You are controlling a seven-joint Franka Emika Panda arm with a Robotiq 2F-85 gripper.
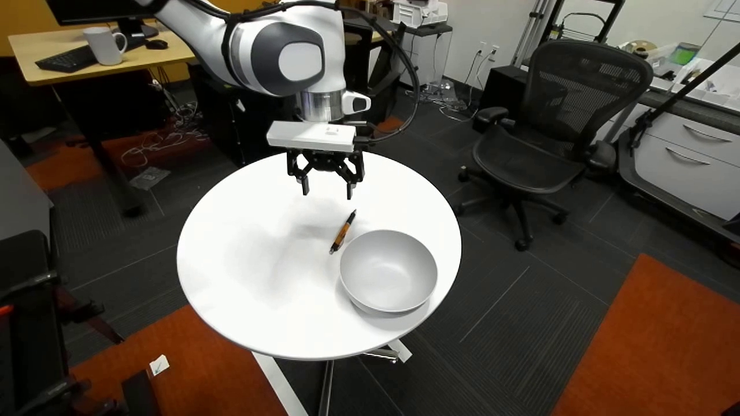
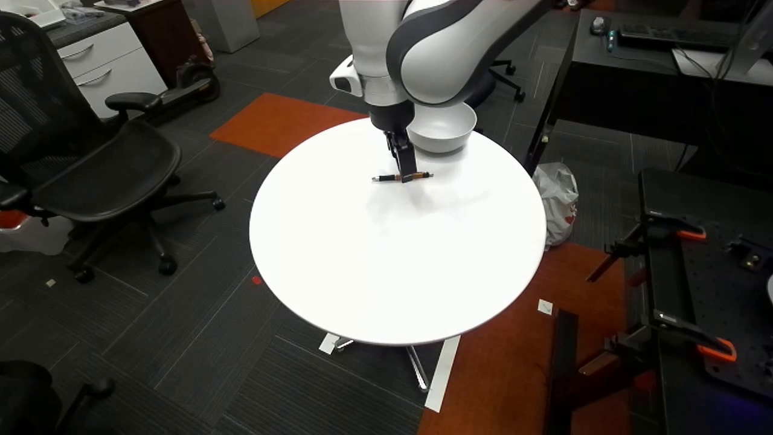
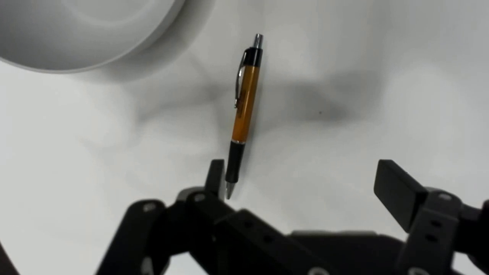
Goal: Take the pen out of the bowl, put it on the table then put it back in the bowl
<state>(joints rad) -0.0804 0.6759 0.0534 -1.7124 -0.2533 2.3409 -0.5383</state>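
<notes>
Gripper (image 1: 327, 193) spread wide, hanging in the air, and there's the orange pen (image 1: 343, 232), lying on the white table (image 1: 243, 260), just left of the grey bowl (image 1: 388, 274) in an exterior view.

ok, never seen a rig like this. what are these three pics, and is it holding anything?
It's a single robot arm, white with grey, ending in a black two-fingered pincer. Two pictures come from cameras standing apart from it, each looking at the scene from a different place. The third, the close-up, is from a camera on its wrist, looking down past the pincer.

On the round white table sit a light grey bowl and, beside it but not touching, an orange pen with dark ends, lying flat. Nothing is held: the pincer is open above the table. In the wrist view, the pen's tip points toward the pincer.
</notes>
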